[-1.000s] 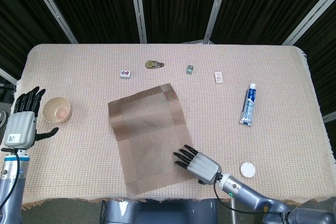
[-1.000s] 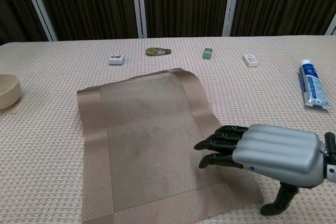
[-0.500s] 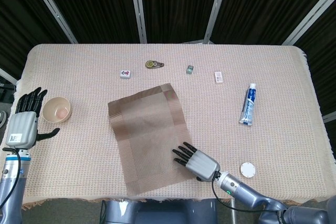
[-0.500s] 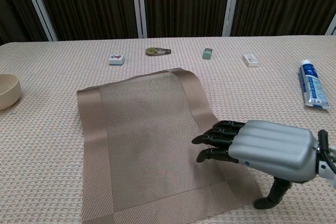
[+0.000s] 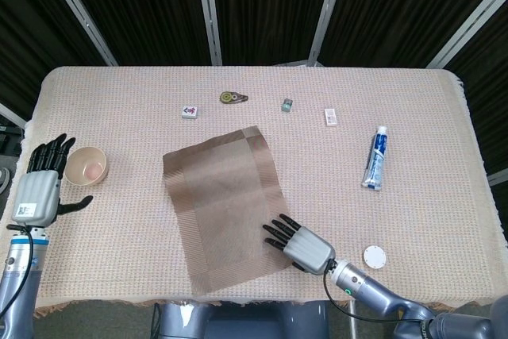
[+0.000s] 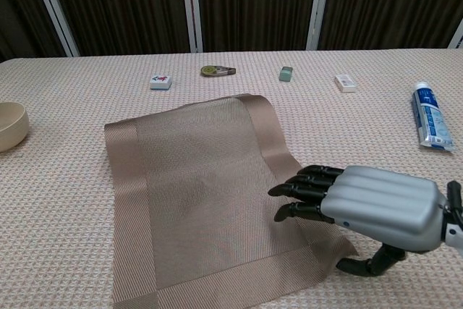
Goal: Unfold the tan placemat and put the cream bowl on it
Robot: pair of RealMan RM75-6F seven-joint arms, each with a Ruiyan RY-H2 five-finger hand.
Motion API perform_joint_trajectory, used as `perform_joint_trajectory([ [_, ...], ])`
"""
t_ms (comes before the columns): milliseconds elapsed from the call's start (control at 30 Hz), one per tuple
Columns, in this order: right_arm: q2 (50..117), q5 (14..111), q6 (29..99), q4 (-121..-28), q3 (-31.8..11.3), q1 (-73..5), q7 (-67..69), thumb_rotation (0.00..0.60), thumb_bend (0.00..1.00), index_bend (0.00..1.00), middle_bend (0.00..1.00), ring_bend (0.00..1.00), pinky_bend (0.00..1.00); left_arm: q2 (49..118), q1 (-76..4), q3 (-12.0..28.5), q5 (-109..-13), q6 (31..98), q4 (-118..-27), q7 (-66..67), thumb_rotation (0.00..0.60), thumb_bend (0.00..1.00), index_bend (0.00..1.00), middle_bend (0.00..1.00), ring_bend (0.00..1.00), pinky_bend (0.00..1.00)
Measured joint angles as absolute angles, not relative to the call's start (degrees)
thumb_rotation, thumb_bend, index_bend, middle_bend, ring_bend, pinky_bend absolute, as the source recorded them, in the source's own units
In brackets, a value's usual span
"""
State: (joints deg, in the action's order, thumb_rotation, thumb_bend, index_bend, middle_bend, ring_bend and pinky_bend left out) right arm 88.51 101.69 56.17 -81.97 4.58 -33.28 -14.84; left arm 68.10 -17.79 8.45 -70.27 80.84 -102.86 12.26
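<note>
Tan placemat [image 5: 225, 206] lies open mid-table, unfolding looks done. My right hand [image 5: 300, 246] rests, fingers extended, on its near right corner. Cream bowl [image 5: 85, 166] far left beside my spread left hand [image 5: 40, 188]; next, grasp placemat's near right corner.

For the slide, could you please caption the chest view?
Right hand rests its fingers on the unfolded tan placemat; cream bowl waits at far left.

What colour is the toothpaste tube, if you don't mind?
The toothpaste tube is blue and white, clearest in the chest view.
</note>
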Motion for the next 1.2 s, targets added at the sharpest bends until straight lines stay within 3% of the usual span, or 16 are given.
perform_joint_trajectory([
  [167,88.6,101.9,56.5,-81.0,5.3,-33.1,-14.4,0.600,0.30,0.22,0.00,0.00,0.00,68.1,-17.7,8.5,-70.4,80.7,-102.8,12.4,0.600,0.01,0.00,0.00,0.00,0.00],
  [500,88.6,101.9,58.1,-79.7,6.1,-32.6,-13.3,0.600,0.34,0.64,0.01,0.00,0.00,68.4,-17.7,8.4,-71.0,80.2,-102.7,12.7,0.600,0.01,0.00,0.00,0.00,0.00],
  [600,88.6,102.3,58.8,-79.4,6.4,-32.6,-12.7,0.600,0.35,0.71,0.03,0.00,0.00,68.4,-17.6,8.5,-71.1,80.1,-102.8,12.7,0.600,0.01,0.00,0.00,0.00,0.00],
  [733,88.9,103.1,59.9,-78.8,6.9,-32.5,-11.7,0.600,0.35,0.76,0.07,0.00,0.00,68.4,-17.6,8.5,-71.1,80.1,-102.8,12.7,0.600,0.01,0.00,0.00,0.00,0.00],
  [1200,86.9,108.5,67.6,-76.8,9.8,-31.8,-6.5,0.600,0.35,0.77,0.11,0.00,0.00,68.4,-17.3,8.4,-71.5,79.7,-103.1,12.8,0.600,0.01,0.00,0.00,0.00,0.00],
])
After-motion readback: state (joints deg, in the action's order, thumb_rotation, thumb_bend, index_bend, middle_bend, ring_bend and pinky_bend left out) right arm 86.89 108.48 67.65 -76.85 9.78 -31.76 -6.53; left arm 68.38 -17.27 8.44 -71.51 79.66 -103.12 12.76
